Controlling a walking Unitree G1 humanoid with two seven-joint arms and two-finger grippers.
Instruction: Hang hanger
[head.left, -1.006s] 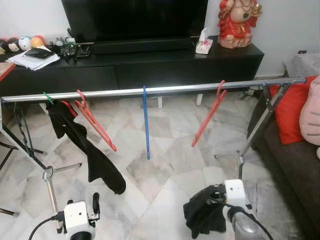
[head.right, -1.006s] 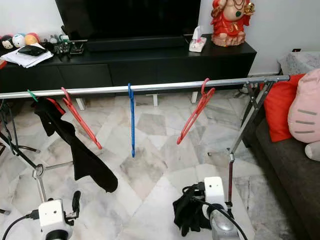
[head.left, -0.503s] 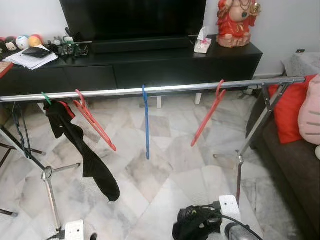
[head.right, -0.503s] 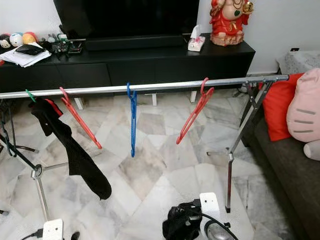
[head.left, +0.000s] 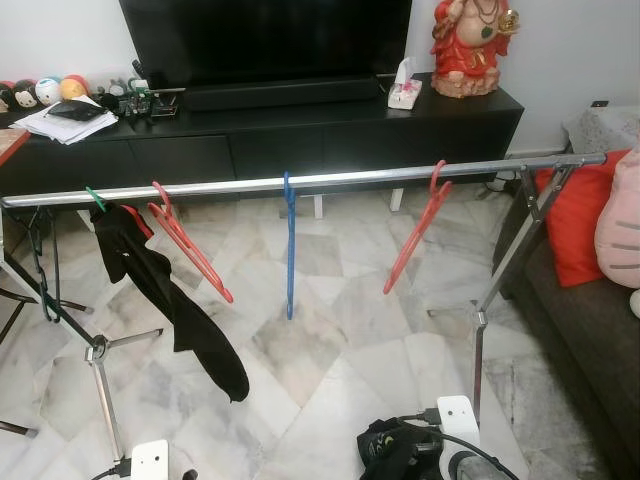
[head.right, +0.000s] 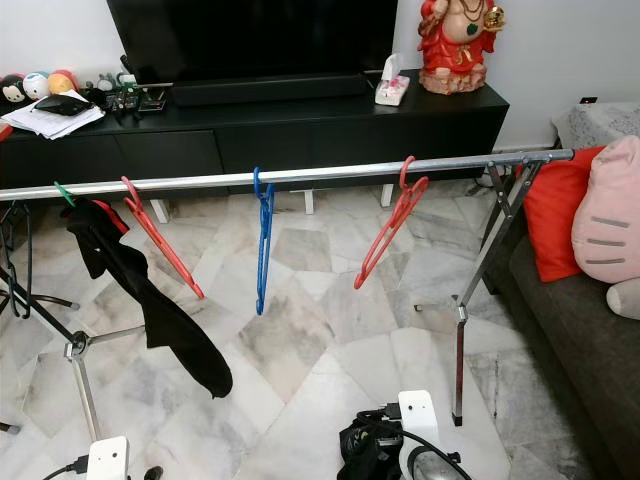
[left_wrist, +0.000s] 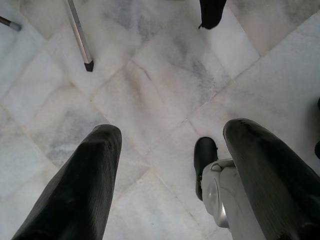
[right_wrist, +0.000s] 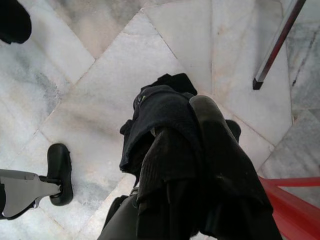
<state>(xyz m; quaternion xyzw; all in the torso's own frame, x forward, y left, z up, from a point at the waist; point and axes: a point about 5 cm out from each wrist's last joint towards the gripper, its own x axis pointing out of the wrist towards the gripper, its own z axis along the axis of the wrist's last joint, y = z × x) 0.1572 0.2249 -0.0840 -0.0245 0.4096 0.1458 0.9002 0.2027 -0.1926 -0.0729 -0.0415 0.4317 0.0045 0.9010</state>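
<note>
Right gripper (right_wrist: 200, 165): fingers clenched on a bundled black garment (right_wrist: 160, 125), low above the marble floor (head.left: 340, 350); a red plastic furniture edge lies beside them. Left gripper (left_wrist: 165, 150): fingers released, spread, grasping nothing. Rail (head.left: 300, 182) carries at least five hangers: one green-hooked hanger (head.left: 95, 197) with a black cloth (head.left: 180, 310), two bare red hangers (head.left: 190, 250) (head.left: 415, 240), one blue hanger (head.left: 289, 250), at least one dark hanger at the left end. Compared with one second ago, both grippers sit lower in the eye views; the hung cloth has swung.
</note>
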